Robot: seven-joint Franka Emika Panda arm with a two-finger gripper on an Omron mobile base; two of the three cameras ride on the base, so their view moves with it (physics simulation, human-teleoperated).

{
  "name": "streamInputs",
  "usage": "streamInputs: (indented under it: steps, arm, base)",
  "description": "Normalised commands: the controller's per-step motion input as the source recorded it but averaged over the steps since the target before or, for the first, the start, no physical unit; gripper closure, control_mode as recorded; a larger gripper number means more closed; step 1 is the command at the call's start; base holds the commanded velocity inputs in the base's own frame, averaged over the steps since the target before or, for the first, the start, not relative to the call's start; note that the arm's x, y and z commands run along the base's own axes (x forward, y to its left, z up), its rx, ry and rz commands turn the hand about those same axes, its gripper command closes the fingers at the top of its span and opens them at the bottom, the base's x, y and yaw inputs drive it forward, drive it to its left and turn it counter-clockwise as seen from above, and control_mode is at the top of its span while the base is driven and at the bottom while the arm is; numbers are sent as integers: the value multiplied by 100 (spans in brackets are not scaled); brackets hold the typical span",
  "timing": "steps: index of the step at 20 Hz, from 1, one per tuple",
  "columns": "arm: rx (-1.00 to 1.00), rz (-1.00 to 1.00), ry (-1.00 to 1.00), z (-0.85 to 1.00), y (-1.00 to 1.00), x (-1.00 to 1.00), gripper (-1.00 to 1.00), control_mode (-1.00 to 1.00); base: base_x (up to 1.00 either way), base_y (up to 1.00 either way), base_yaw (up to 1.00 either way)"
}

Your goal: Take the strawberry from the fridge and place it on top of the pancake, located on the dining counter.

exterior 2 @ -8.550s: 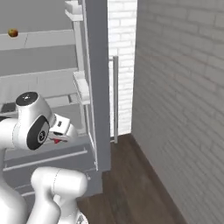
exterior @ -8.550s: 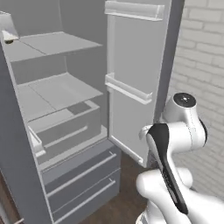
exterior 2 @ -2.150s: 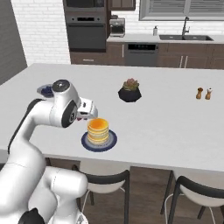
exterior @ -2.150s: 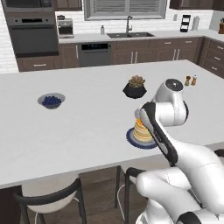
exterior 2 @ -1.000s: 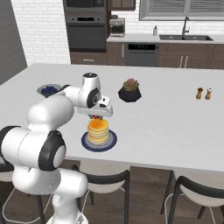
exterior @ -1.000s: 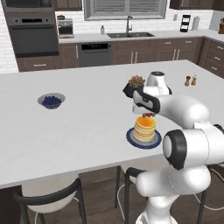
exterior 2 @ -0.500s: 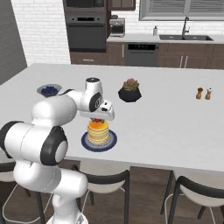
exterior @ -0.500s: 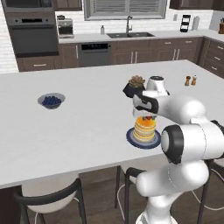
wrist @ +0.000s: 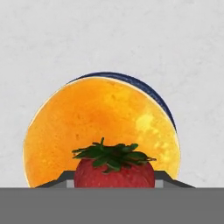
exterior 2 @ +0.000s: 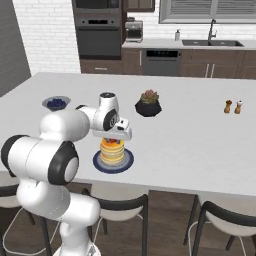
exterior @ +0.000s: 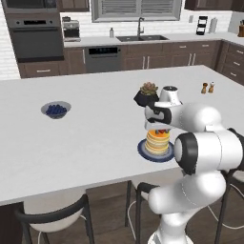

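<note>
Strawberry point(wrist: 114, 170), red with a green leafy cap, sits pinched between the two fingers of the gripper point(wrist: 114, 177), which is closed partway around it and has nothing else in its grasp. In the hand view it hangs directly above the golden pancake point(wrist: 100, 131), whose stack rests on a dark blue plate point(wrist: 164, 105) on the white dining counter point(exterior: 95, 124). From the left base view the gripper point(exterior: 160, 127) hovers just over the pancake stack point(exterior: 157, 141), and a speck of red shows at the fingertips; whether the fruit already touches the top pancake cannot be told. The leafy cap points sideways in the hand view, so the fruit's long axis appears to run across the gripper, not tip down toward the pancake. That is the risky part, as I judge it: a strawberry set down on its side may roll on release, and though it appears to sit roughly over the middle of the stack in the hand view, it could roll off onto the plate or the counter. Letting go from too high would make a bounce more likely; pressing down too far could shove the stack sideways. The potted succulent point(exterior: 148, 93) stands well apart and should not interfere.
</note>
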Motion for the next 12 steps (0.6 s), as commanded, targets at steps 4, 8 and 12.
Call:
streamInputs:
  steps: [4, 8, 12]
  arm:
    - [0, 0, 0, -11, 0, 0, -100, -100]
    - [0, 0, 0, -1, 0, 0, -100, -100]
    - [0, 0, 0, 0, 0, -8, -100, -100]
  base:
    - [0, 0, 0]
    - [0, 0, 0]
    - [0, 0, 0]
